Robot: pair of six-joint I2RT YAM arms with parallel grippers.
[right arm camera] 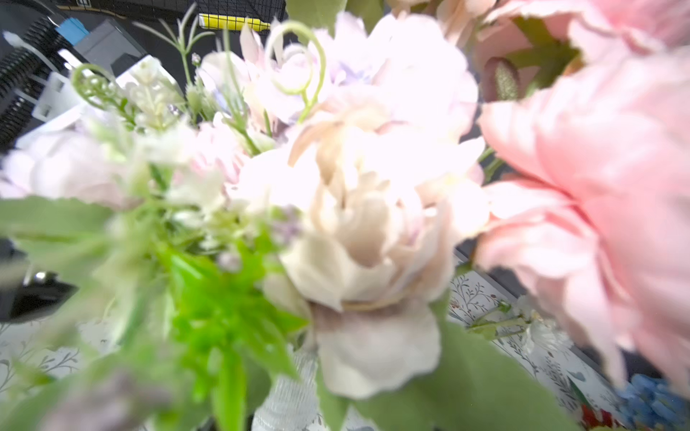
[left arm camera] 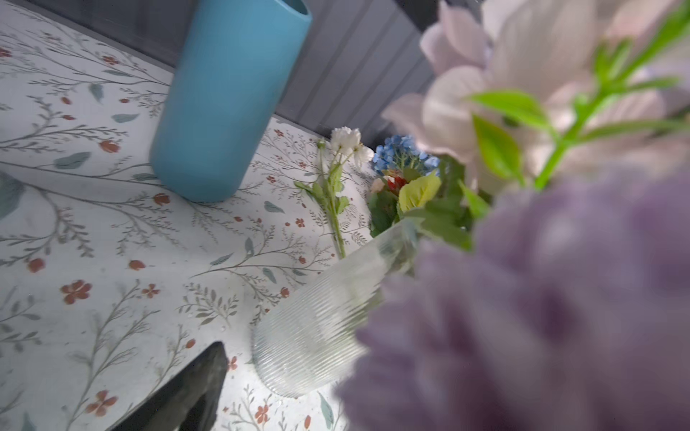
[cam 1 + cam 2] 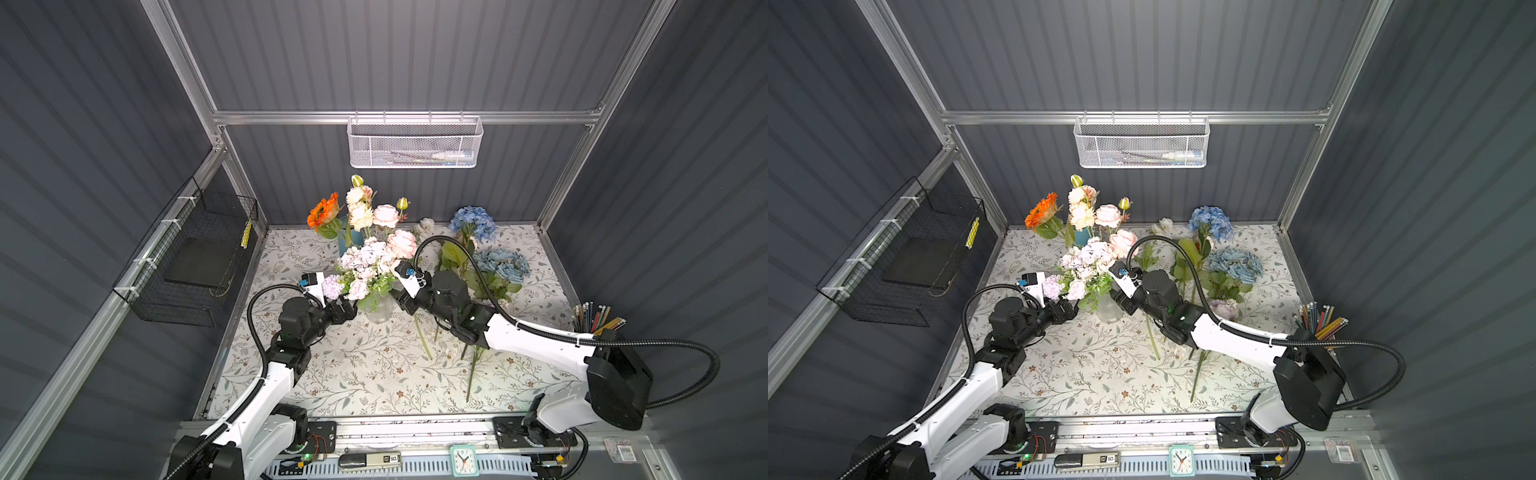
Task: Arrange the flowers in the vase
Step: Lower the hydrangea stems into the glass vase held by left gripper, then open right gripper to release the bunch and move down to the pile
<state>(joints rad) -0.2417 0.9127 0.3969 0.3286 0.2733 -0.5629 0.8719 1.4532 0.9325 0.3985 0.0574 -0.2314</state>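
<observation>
A clear ribbed glass vase point(image 3: 379, 312) point(image 3: 1109, 311) stands mid-table with a bunch of pink, white and lilac flowers point(image 3: 372, 262) in it. My left gripper point(image 3: 350, 309) point(image 3: 1070, 309) is open just left of the vase. In the left wrist view one dark finger point(image 2: 186, 388) shows beside the vase point(image 2: 310, 336), apart from it, and a lilac head point(image 2: 541, 317) hides the other. My right gripper point(image 3: 398, 299) point(image 3: 1121, 298) is among the blooms at the bunch's right side, above the vase's rim. In the right wrist view pale blooms point(image 1: 366, 224) hide its jaws.
A blue vase point(image 3: 351, 240) point(image 2: 227, 100) at the back left holds an orange daisy point(image 3: 323, 211) and peach and pink heads. Loose on the right lie a blue hydrangea point(image 3: 473, 221), dusty-blue roses point(image 3: 503, 264), a white sprig point(image 3: 424, 226) and long stems point(image 3: 471, 374). A pencil holder point(image 3: 598, 320) stands far right.
</observation>
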